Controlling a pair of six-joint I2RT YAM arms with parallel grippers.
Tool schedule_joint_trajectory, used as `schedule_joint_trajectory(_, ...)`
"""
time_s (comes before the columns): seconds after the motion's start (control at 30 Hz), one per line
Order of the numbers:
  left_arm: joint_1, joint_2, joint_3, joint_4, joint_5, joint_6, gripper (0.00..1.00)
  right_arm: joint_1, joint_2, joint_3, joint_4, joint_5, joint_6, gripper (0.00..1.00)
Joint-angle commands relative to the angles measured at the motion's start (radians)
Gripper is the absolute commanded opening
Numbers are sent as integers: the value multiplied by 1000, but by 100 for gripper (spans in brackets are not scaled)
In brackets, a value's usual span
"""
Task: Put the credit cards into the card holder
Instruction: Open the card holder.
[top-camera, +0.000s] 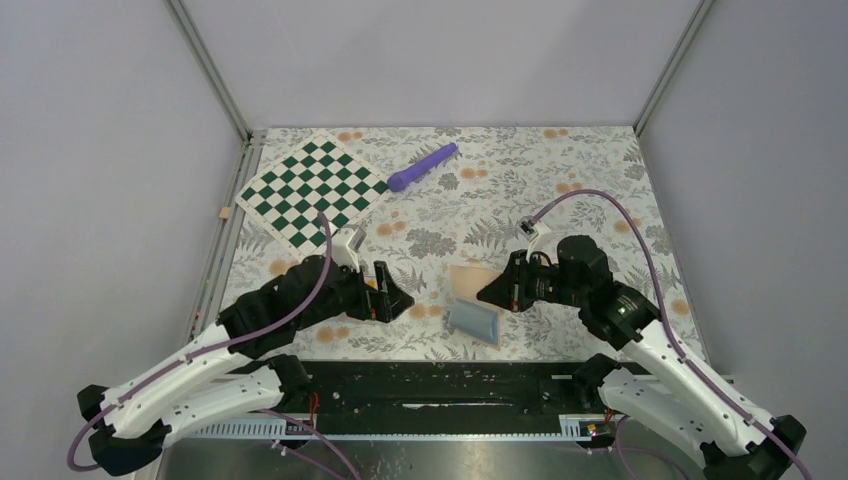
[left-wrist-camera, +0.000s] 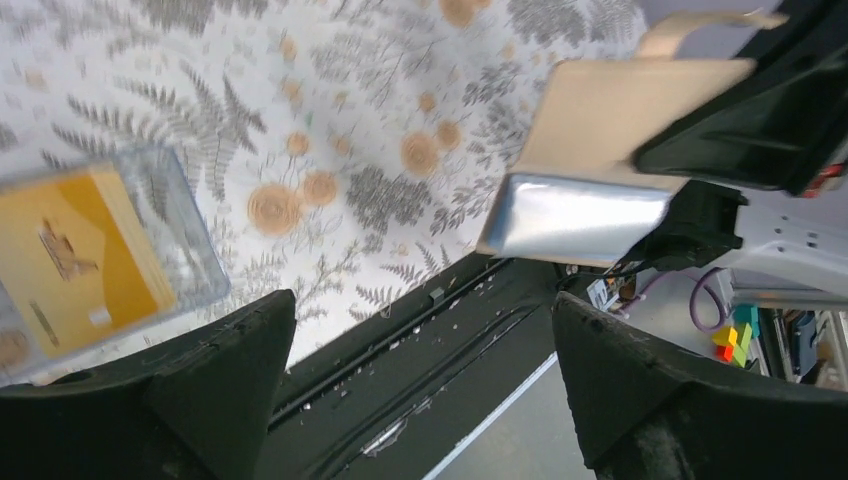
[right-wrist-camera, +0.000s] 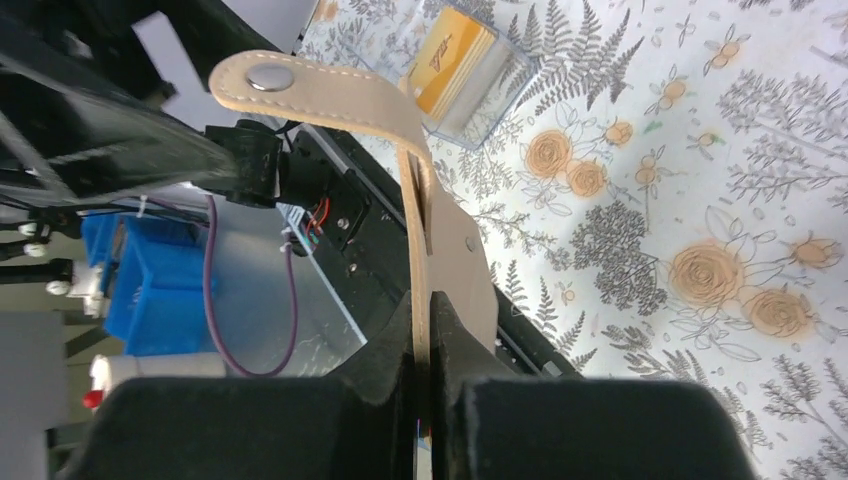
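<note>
Your right gripper (right-wrist-camera: 425, 320) is clamped shut on a flap of the small tan leather-like folding card holder (right-wrist-camera: 450, 270), which lies between both grippers. Your left gripper (left-wrist-camera: 418, 305), jaws wide and empty, is nearer the flat orange-yellow credit cards (left-wrist-camera: 75, 255), stacked in a clear plastic case (left-wrist-camera: 190, 240) just beside one finger.

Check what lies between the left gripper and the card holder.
Only bare floral tablecloth lies between the left gripper and the card holder, seen in the top view.

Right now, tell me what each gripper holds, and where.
The right gripper pinches the card holder by the edge of its tan cover. The left gripper is open, holding nothing.
</note>
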Motion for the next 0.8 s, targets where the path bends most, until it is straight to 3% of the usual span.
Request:
schedule_joint_trajectory(0.0, 12, -11, -119, 87, 44, -171, 99, -69, 46, -13, 38, -215, 59, 0)
schedule_joint_trajectory(0.2, 11, 66, -214, 227, 177, -232, 95, -81, 112, -44, 185, -389, 166, 0)
schedule_joint_trajectory(0.5, 4, 232, -155, 278, 253, -190, 85, -82, 90, -45, 210, -378, 198, 0)
schedule_joint_trajectory(0.77, -19, 238, -143, 279, 273, -168, 77, -84, 93, -51, 210, -345, 218, 0)
